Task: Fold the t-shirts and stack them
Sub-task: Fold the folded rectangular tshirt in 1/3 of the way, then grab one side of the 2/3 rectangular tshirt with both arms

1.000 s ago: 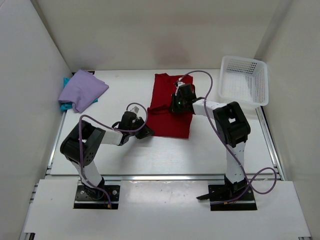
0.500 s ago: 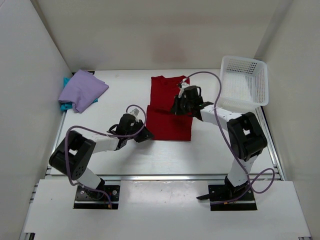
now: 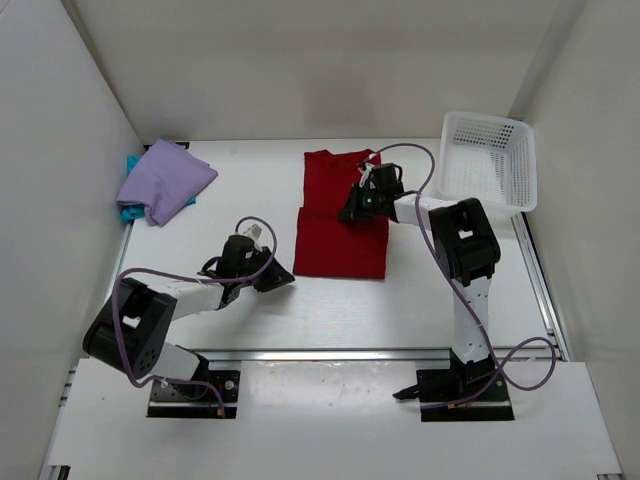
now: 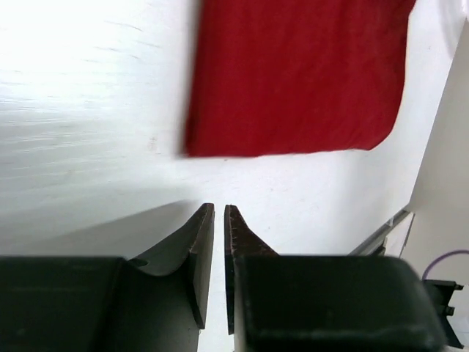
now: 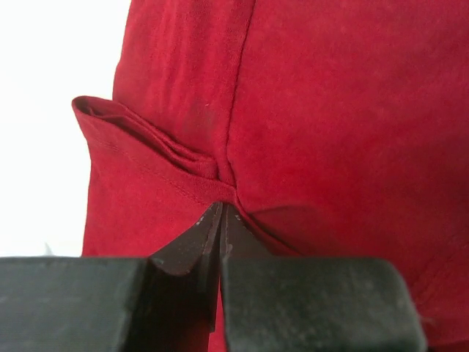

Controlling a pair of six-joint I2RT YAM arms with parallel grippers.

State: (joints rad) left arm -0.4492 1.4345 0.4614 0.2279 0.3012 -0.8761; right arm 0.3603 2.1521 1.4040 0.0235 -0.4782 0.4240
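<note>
The deep red t-shirt (image 3: 338, 238) lies flat mid-table as a tall rectangle, folded narrow. My right gripper (image 3: 351, 212) rests on its right middle, shut on a pinched fold of the red cloth (image 5: 183, 158); its fingertips (image 5: 221, 207) meet with fabric bunched at the tips. My left gripper (image 3: 281, 278) sits low on the bare table just left of the shirt's near-left corner. In the left wrist view its jaws (image 4: 218, 207) stand slightly open with nothing between them, and the red shirt (image 4: 293, 81) lies beyond. The lavender t-shirt (image 3: 166, 180) lies folded on the teal one (image 3: 130, 211) at the far left.
A white lattice basket (image 3: 487, 165) stands tilted at the far right corner. White walls close in on the left, back and right. The table's metal front rail (image 3: 330, 353) runs just ahead of both arm bases.
My left gripper has let go of the red shirt's near-left corner and drawn back to the near left. The shirt's lower half now lies flatter. My right gripper has stayed pinched on the cloth.
</note>
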